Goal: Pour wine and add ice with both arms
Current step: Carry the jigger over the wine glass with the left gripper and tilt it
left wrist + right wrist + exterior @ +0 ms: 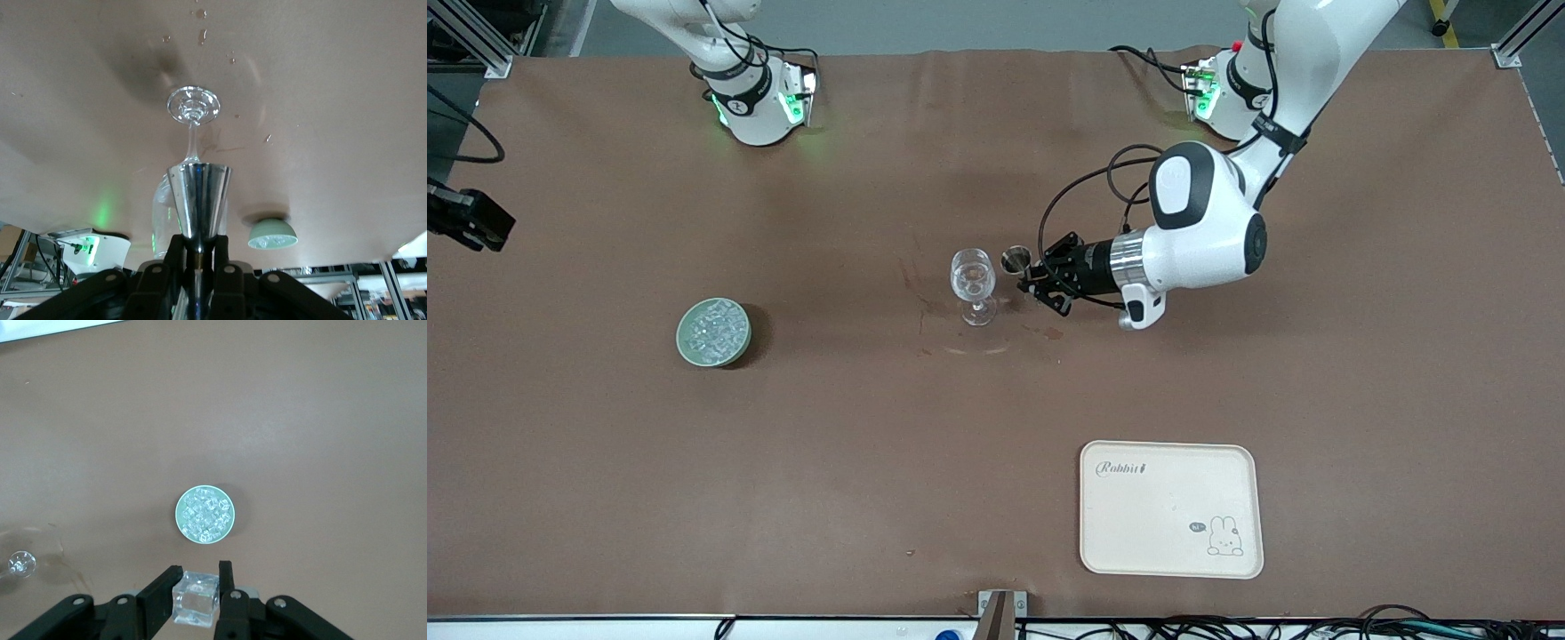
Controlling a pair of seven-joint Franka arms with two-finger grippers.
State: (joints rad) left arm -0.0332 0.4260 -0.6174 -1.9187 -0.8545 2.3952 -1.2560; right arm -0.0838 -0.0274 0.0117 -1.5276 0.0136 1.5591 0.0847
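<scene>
The left gripper (1035, 277) hangs tilted down over the middle of the table (605, 462), its fingers (175, 248) clamped on the narrow waist of a steel jigger (198, 200); the flared metal cup points straight ahead of the gripper and shows in the front view as a small round mouth just beside the rim of the wine glass (972, 286). The glass stands upright on the table directly ahead of that gripper, very close to the jigger's mouth, though whether the two touch cannot be told. In the left wrist view the glass's round foot shows past the jigger, with a few wet drops (200, 32) scattered on the brown cloth around it. The right gripper (195, 583) is high above the table, and the right wrist view shows it: its two black fingers are closed against the sides of one clear ice cube (196, 598) held between them. Straight below and just ahead of this gripper sits a pale green bowl (179, 513) heaped with the ice (205, 515), small glassy chunks filling it to the rim. In the front view that bowl lies toward the right arm's end of the table, well apart from the wine glass. A cream tray (1170, 507) with a rabbit print lies below the left gripper's side, nearer the front camera.
</scene>
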